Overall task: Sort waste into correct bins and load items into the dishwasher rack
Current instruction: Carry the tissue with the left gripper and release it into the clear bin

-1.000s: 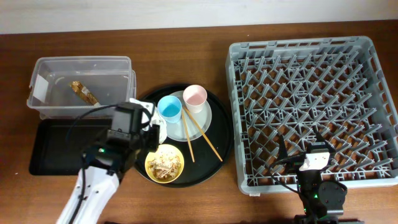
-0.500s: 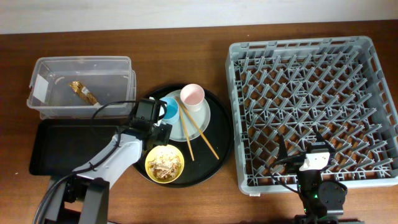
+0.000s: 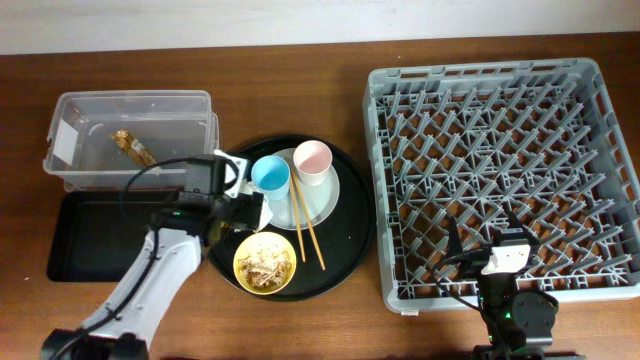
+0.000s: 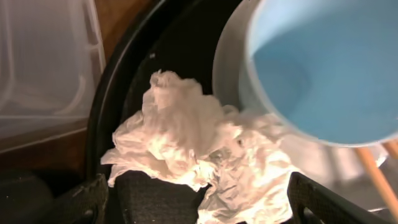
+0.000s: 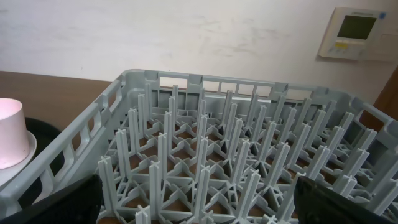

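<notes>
The crumpled white napkin (image 4: 199,149) lies on the round black tray (image 3: 345,250), beside the light-blue cup (image 3: 271,174). My left gripper (image 4: 199,208) is open with a finger on each side of the napkin; from overhead it (image 3: 246,208) sits at the tray's left edge. The pink cup (image 3: 312,159) and the chopsticks (image 3: 305,228) rest on the grey-green plate (image 3: 325,198). The yellow bowl (image 3: 265,263) holds food scraps. The gold wrapper (image 3: 133,147) lies in the clear box (image 3: 70,175). My right gripper (image 5: 205,205) is open over the rack (image 3: 500,170).
The shallow black tray (image 3: 90,235) lies in front of the clear box, left of the round tray, with my left arm crossing over it. The rack fills the right half of the table. The pink cup (image 5: 12,140) shows left of the rack in the right wrist view.
My left gripper swung in over the blue cup, then back left to the napkin. The two chopsticks lay spread apart and now lie closer together. The right arm has not moved.
</notes>
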Robot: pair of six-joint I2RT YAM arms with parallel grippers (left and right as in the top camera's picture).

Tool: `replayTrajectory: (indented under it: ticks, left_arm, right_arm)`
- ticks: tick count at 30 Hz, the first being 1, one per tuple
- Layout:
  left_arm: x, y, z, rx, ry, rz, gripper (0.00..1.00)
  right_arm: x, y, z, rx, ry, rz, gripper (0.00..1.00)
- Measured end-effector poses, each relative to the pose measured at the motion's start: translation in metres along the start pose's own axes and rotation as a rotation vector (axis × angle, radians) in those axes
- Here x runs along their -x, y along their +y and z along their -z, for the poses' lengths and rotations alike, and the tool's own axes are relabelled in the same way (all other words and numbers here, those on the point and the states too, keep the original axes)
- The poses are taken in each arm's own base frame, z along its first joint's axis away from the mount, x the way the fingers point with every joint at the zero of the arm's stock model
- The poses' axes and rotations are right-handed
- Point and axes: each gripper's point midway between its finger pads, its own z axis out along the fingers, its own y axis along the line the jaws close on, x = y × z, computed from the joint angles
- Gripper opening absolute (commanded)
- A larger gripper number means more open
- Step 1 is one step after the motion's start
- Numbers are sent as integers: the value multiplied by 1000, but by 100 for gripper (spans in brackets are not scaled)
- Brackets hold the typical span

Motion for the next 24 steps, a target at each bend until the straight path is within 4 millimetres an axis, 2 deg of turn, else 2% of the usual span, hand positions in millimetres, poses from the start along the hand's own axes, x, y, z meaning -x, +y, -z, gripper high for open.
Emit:
replayTrajectory:
  ticks: [4,5,11,18,19,20,21,23,24]
  left_arm:
    - [-15,-2,-16,-104,57,58,94]
    - [-18,-4,-19,-117,72,63,99]
    - [-32,-7,-35,-139,127,70,99]
    - [-25,-6,-39,-136,99,68,98]
    - [-29,-4,-44,-134,111,74,96]
    - [-29,-2,-48,-138,113,82,89]
    - [-30,-1,-48,-137,113,86,68]
    - [-29,-2,-49,-145,113,90,59]
    - [-30,-3,-50,-150,117,89,43]
  right_arm:
    - [0,0,0,0,0,0,98]
    - [0,0,0,0,0,0,98]
    - [0,0,0,0,0,0,98]
    - [0,0,0,0,0,0,98]
    - [0,0,0,0,0,0,98]
    - [0,0,0,0,0,0,98]
    - [0,0,0,0,0,0,98]
    - [0,0,0,0,0,0,98]
    - [0,0,0,0,0,1,98]
